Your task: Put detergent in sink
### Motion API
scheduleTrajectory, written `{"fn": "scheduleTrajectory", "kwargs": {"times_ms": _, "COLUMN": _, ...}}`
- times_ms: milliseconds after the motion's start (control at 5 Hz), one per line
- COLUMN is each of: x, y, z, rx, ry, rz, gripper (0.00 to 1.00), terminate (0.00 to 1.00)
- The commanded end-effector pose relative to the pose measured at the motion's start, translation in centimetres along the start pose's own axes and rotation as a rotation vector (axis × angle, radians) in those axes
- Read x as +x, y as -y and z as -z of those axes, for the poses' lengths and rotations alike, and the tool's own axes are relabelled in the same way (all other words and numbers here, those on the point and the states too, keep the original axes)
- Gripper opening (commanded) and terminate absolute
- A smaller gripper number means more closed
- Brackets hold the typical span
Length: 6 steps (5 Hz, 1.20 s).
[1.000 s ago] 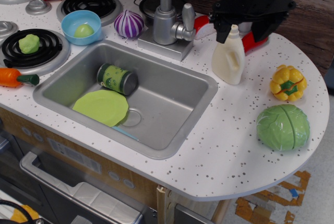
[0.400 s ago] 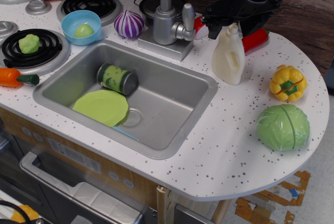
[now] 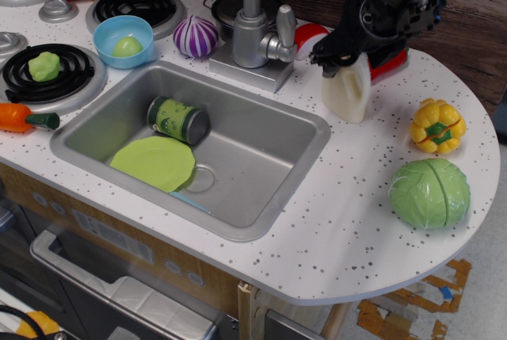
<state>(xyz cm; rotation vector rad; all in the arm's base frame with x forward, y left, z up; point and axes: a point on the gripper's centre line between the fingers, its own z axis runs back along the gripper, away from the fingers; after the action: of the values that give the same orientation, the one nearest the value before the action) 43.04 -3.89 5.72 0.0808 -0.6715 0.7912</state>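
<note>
Gripper comes down over the top of the detergent bottle on the counter.

The gripper [image 3: 342,61] has dropped lower than it was a moment ago and now covers the cap and neck of the detergent [image 3: 347,93], which a second earlier stood fully in view beneath it. The bottle stands upright on the white counter [image 3: 333,221], just to the right of the sink [image 3: 261,158] and apart from its rim; it looks shifted slightly, if at all. The black fingers hide the bottle's top, so I cannot tell whether they are spread around the neck or already pinching it. In the sink lie a green can [image 3: 179,120] and a green plate [image 3: 154,162], leaving free room on the right side. My judgement: the grasp is being set, and the lift and carry leftward into the basin are not yet begun.
</note>
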Motion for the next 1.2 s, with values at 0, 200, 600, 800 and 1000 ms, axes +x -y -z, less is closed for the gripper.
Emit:
{"fn": "scheduleTrajectory", "kwargs": {"times_ms": 0, "x": 1.6, "y": -0.1, "z": -1.5, "rx": -0.041, "ry": -0.012, "rz": 0.001, "gripper": 0.0, "terminate": 0.0}}
{"fn": "scheduleTrajectory", "kwargs": {"times_ms": 200, "x": 2.4, "y": -1.1, "z": -2.7, "rx": -0.024, "ry": -0.045, "rz": 0.05, "gripper": 0.0, "terminate": 0.0}}
{"fn": "scheduleTrajectory", "kwargs": {"times_ms": 600, "x": 3.7, "y": -6.0, "z": -4.8, "rx": 0.051, "ry": -0.055, "rz": 0.166, "gripper": 0.0, "terminate": 0.0}}
{"fn": "scheduleTrajectory", "kwargs": {"times_ms": 800, "x": 2.1, "y": -7.9, "z": -4.9, "rx": 0.048, "ry": -0.068, "rz": 0.195, "gripper": 0.0, "terminate": 0.0}}
{"fn": "scheduleTrajectory", "kwargs": {"times_ms": 1000, "x": 1.7, "y": -9.5, "z": -4.6, "rx": 0.03, "ry": -0.088, "rz": 0.258, "gripper": 0.0, "terminate": 0.0}}
